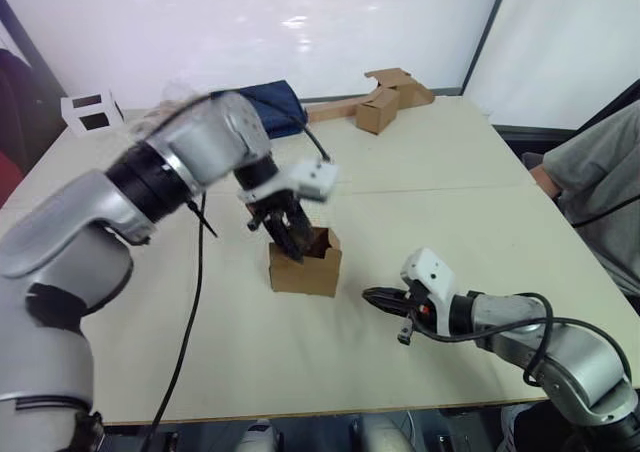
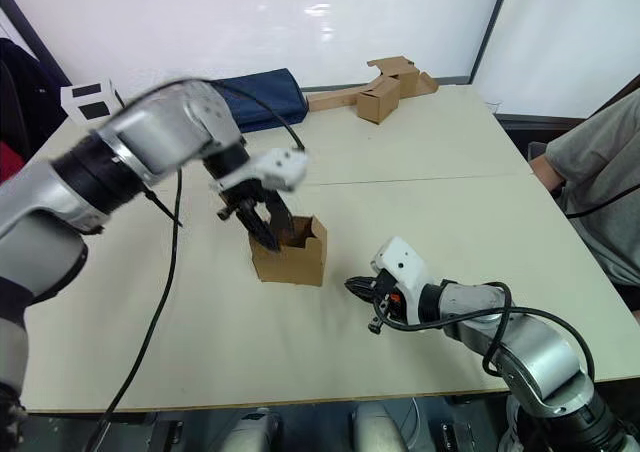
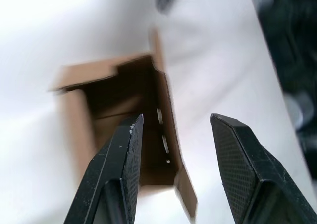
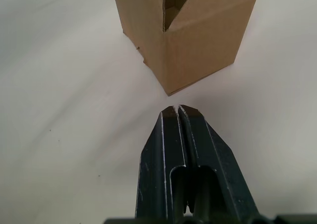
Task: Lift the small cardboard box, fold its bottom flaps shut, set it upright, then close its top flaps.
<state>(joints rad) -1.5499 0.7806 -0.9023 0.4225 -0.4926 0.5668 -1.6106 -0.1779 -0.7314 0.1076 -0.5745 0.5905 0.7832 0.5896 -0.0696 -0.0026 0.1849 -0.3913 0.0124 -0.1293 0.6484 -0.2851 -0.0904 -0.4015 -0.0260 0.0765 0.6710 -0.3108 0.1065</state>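
The small cardboard box (image 1: 305,265) stands upright near the middle of the pale table (image 1: 450,172), its open end facing up and its closed end flat on the tabletop. It is plain brown corrugated board, blocky and slightly wider than tall, with sharp vertical corners. One corner is turned toward the right gripper (image 1: 378,297), and a narrow slit runs down from the rim near that corner in the right wrist view. The top flaps (image 3: 163,110) are not closed: short brown tabs stand up or lean outward around the rim, and the inside looks dark and hollow.

The left gripper (image 1: 285,234) reaches down from above toward the open top. Its two black fingers (image 3: 121,169) are textured with a fine grid and stand apart, moderately wide; one finger hangs over the box's interior, the other outside the wall on the side toward the table's near edge, so that the wall lies below the gap between them. I cannot tell whether either finger touches the cardboard.

The right gripper lies low over the table, just beside the box on the robot's right, pointing at that near corner without touching it. Its fingers are pressed together, holding nothing.

At the far edge lie a cluster of brown cardboard pieces (image 1: 392,99), a dark blue bag (image 1: 268,104) and a white box with black squares (image 1: 91,111). A person's grey sleeve (image 1: 590,177) shows at the right.
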